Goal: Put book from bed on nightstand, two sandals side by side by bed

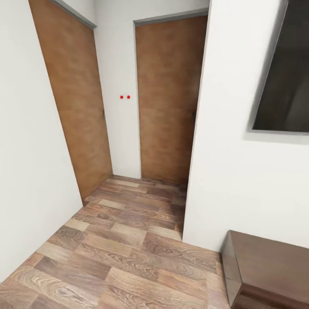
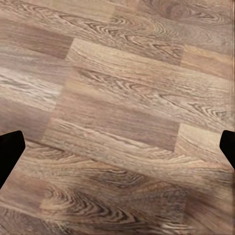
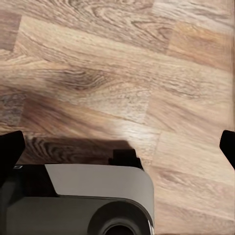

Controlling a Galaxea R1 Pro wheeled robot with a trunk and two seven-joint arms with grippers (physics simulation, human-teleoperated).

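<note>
I am in a bedroom corner with white walls and a brown wood-plank floor (image 1: 120, 253). The book, the bed, the nightstands and the sandals are out of view. My left gripper (image 2: 117, 149) hangs open over bare planks, its black fingertips (image 2: 10, 152) at the two sides of the left wrist view, nothing between them. My right gripper (image 3: 117, 149) is open too, fingertips (image 3: 228, 147) wide apart above the floor, holding nothing.
Two plain brown doors, one on the left wall (image 1: 75, 94) and one straight ahead (image 1: 169, 98), close a short alcove. A white wall corner (image 1: 193, 171) juts out at right, carrying a dark screen (image 1: 285, 73). A low dark bench (image 1: 270, 270) stands below it. My grey base (image 3: 83, 196) sits under the right gripper.
</note>
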